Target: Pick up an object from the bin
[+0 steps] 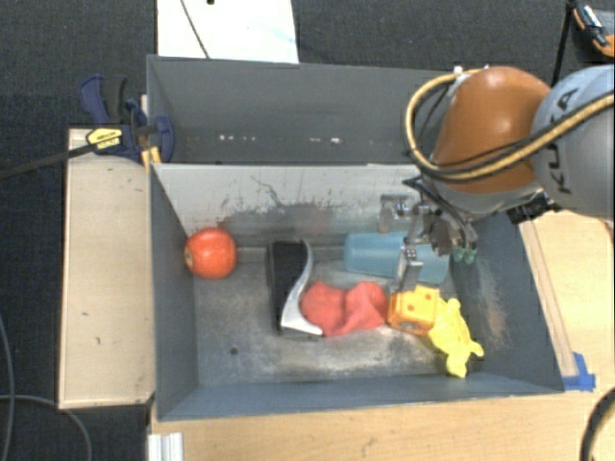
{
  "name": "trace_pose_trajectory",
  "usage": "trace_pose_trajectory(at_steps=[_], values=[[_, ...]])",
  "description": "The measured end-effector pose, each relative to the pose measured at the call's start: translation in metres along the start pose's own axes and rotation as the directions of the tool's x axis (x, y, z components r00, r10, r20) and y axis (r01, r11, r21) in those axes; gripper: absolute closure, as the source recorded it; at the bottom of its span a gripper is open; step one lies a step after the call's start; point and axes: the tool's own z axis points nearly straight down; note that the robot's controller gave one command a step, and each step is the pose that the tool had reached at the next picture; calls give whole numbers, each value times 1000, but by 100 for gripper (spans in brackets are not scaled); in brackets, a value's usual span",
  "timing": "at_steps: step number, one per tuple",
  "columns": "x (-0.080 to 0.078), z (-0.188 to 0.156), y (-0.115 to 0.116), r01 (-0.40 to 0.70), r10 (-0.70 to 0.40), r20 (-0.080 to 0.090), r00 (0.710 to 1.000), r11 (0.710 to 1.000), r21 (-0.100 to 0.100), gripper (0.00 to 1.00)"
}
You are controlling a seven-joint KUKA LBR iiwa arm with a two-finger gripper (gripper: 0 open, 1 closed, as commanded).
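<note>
Position: you look from above the grey bin (pixel 288 113), set off somewhat toward its near side.
Facing: downward at a slant, so you see the far wall's inner face and the floor.
Distance: far enough that your frame takes in the whole bin with some surroundings.
Arm side: the arm (pixel 577 133) enters your frame from the right.
</note>
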Motion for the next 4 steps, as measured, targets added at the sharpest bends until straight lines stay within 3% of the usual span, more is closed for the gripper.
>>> trace_pose_trajectory(at_steps=[1, 2, 3, 4], values=[[12, 68, 4, 21, -21, -7, 1000, 1000, 0, 0], [68, 102, -6, 83, -83, -8, 997, 997, 0, 0], [-11, 120, 44, 175, -175, -8, 984, 985, -3, 100], [-11, 120, 44, 175, -175, -8, 985, 985, -3, 100]])
